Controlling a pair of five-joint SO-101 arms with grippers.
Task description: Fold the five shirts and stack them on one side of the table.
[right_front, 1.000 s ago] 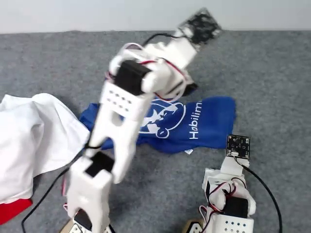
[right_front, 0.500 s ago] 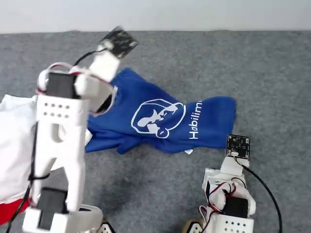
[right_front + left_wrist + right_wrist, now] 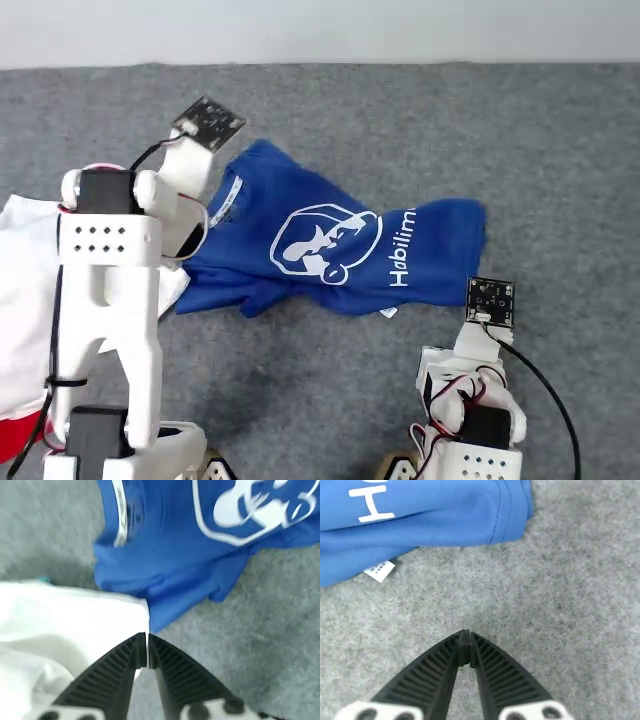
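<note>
A blue shirt (image 3: 330,250) with a white emblem lies crumpled across the middle of the grey table, collar towards the left (image 3: 200,555). Its hem and a small tag show in the right wrist view (image 3: 420,520). A white shirt (image 3: 30,300) is heaped at the left edge, touching the blue one (image 3: 65,625). My left gripper (image 3: 147,637) is shut, with nothing seen between its fingers, and hangs over the edge of the white shirt beside the blue one. My right gripper (image 3: 465,635) is shut above bare carpet in front of the blue shirt's right end.
A red cloth (image 3: 20,435) peeks out under the white heap at the front left corner. The left arm (image 3: 110,240) stands over the white shirt's right edge. The right arm's base (image 3: 470,420) sits at the front right. Bare carpet (image 3: 560,150) lies behind and to the right.
The left arm swung from the back middle, above the blue shirt, over to the left side. The shirt's left part with the collar now lies spread out. The right arm stayed still.
</note>
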